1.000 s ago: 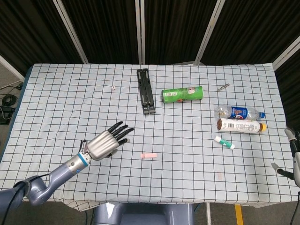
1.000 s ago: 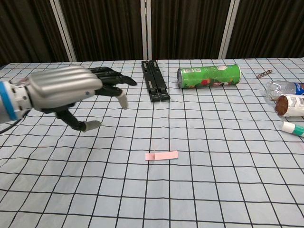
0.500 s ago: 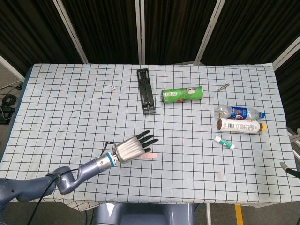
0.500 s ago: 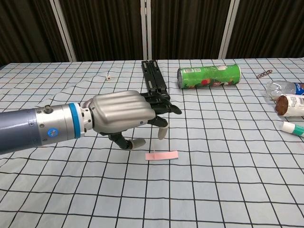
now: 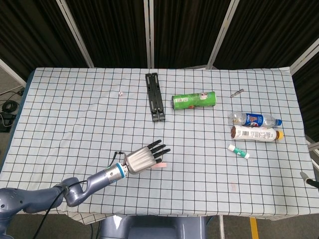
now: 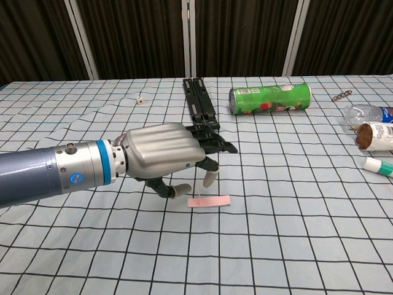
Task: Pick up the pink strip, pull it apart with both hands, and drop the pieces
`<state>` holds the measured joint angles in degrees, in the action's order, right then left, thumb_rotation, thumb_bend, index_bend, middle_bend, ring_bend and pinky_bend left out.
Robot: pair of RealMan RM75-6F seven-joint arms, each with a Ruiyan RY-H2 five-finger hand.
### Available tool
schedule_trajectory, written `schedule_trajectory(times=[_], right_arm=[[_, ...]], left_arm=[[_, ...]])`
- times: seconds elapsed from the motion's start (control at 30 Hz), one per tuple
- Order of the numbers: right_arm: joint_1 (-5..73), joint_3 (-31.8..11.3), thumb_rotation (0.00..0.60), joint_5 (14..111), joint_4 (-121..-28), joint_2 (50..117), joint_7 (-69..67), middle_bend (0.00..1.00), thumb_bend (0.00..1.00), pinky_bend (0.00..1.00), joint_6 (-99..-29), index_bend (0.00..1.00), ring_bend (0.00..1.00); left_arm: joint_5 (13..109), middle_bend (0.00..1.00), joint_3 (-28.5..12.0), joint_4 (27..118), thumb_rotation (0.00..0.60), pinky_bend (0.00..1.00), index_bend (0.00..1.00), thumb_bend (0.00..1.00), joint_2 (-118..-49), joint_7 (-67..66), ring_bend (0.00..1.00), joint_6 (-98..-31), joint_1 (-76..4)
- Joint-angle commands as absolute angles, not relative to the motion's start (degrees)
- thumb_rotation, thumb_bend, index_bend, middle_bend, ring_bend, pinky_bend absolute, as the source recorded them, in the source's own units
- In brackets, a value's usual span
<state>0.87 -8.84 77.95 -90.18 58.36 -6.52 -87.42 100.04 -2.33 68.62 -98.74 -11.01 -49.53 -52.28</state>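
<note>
The pink strip [image 6: 209,201] lies flat on the checked cloth near the table's front middle; in the head view only its right part [image 5: 160,166] shows past my fingers. My left hand [image 6: 163,157] hovers low just over and left of the strip, fingers spread and holding nothing, its thumb tip [image 6: 180,190] close to the strip's left end. In the head view the left hand [image 5: 142,159] covers the strip's left end. Of my right hand only a sliver [image 5: 309,179] shows at the right edge, too little to read.
A black folded stand [image 5: 155,97] and a green can [image 5: 194,100] on its side lie at the back middle. Two bottles [image 5: 254,119] [image 5: 255,133], a small tube [image 5: 238,151] and a screw [image 5: 237,92] sit on the right. A tiny white bit [image 5: 120,92] lies back left.
My left hand has travelled right and down from the left side of the table to just over the strip. The right hand has slipped further out past the right edge.
</note>
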Motion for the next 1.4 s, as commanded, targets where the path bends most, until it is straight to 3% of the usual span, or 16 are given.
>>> schedule_trajectory(times=[0.03,0.2,0.37,0.67,1.0,1.13,1.4], right_arm=[[0.8,-8.9,0.6,78.1,-90.3,58.3,-6.6,0.0,0.02,0.0,-87.6,0.02,0.0],[0.6,-8.9,0.6,78.4,-90.5,58.1,-7.1,0.0,0.02,0.0,-87.8,0.02,0.0],[0.5,-8.8,0.6,78.7,-90.6,57.9,-7.7,0.0,0.02,0.0,-87.9,0.02,0.0],[0.5,-8.8,0.6,78.9,-90.4,57.9,-8.2,0.0,0.02,0.0,-87.8,0.02,0.0],[2.0,-8.4,0.6,80.1,-90.6,59.9,-8.7,0.0,0.02,0.0,-86.0,0.02,0.0],[4.4,-8.3,0.6,81.0,-90.3,62.2,-10.0,0.0,0.02,0.0,-82.8,0.04,0.0],[14.6,-9.9,0.6,80.7,-94.4,63.0,-15.2,0.0,0.03,0.0,-67.6,0.14,0.0]], left_arm=[[99.6,0.0,-2.1,68.4,0.6,0.0,0.44,0.51,-98.9,-11.3,0.0,-49.8,-52.3],[99.3,0.0,-1.6,68.4,0.6,0.0,0.48,0.51,-99.2,-11.7,0.0,-50.5,-52.4],[98.7,0.0,-1.2,68.4,0.6,0.0,0.62,0.51,-99.7,-12.7,0.0,-50.4,-52.6],[96.8,0.0,-1.9,69.6,0.6,0.0,0.7,0.51,-99.7,-14.6,0.0,-51.1,-52.6],[85.8,0.0,-8.6,80.5,0.6,0.0,0.8,0.51,-92.3,-18.2,0.0,-51.2,-50.8],[78.2,0.0,-12.0,86.4,0.6,0.0,0.83,0.5,-88.2,-22.8,0.0,-49.7,-50.7],[63.4,0.0,-17.2,96.6,0.6,0.0,0.83,0.5,-82.7,-33.4,0.0,-51.5,-51.8]])
